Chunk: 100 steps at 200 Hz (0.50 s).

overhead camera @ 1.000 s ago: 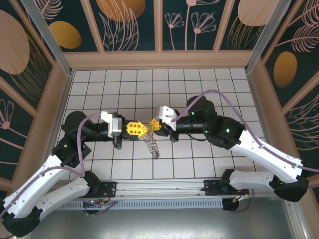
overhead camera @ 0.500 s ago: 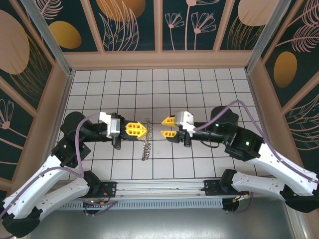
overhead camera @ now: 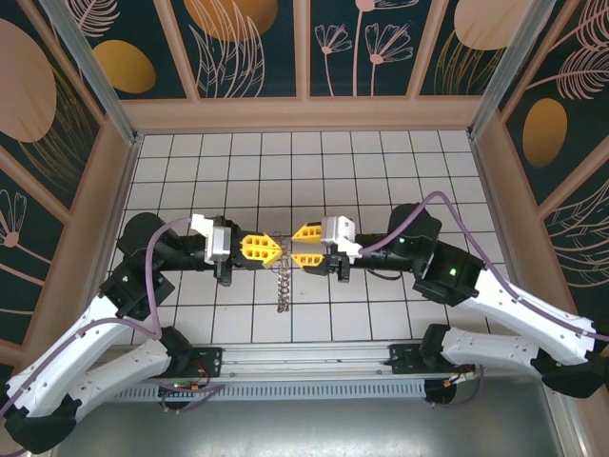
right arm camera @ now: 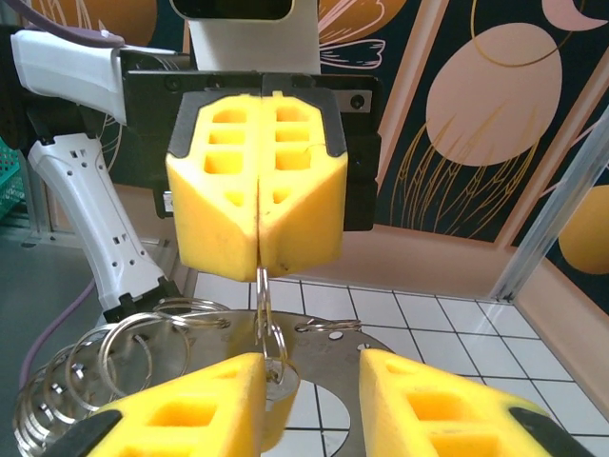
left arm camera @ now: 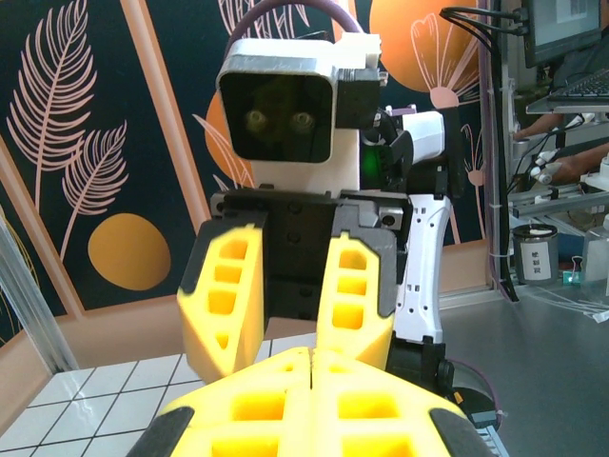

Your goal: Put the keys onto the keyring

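One keyring (overhead camera: 282, 286) hangs from the closed left fingers (overhead camera: 259, 248) above the table (overhead camera: 381, 162). The right fingers (overhead camera: 307, 232) stand apart just beside it.

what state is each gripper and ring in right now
left gripper: shut on the wire ring
right gripper: open, jaws either side of the wire ring
wire ring: hanging edge-on from the left gripper
keyring: upright under the wire ring, whether linked unclear
ring chain: bunched loops dangling beside the keyring
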Available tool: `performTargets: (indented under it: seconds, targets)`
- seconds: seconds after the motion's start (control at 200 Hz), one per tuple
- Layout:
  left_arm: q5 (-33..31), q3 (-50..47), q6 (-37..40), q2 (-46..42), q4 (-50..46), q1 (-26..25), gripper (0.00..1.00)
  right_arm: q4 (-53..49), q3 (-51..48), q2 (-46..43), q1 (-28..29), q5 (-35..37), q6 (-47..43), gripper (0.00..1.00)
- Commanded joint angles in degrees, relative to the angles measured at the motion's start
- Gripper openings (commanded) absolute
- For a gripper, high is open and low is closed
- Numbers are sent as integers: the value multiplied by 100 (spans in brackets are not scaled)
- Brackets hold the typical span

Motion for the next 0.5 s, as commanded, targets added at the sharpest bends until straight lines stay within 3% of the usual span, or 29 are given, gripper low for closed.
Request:
performTargets:
  seconds: [0.0, 0.32, 0.495]
  targets:
    - [151, -2, -72, -38, 288, -33, 0, 475, -35, -8, 34, -199, 15, 30]
    - [169, -23, -116, -44, 337, -34, 0, 495, 3, 175, 43, -400, 51, 25]
    - [177, -41, -142, -26, 384, -32, 0, 492, -28, 168, 40, -541, -2, 29]
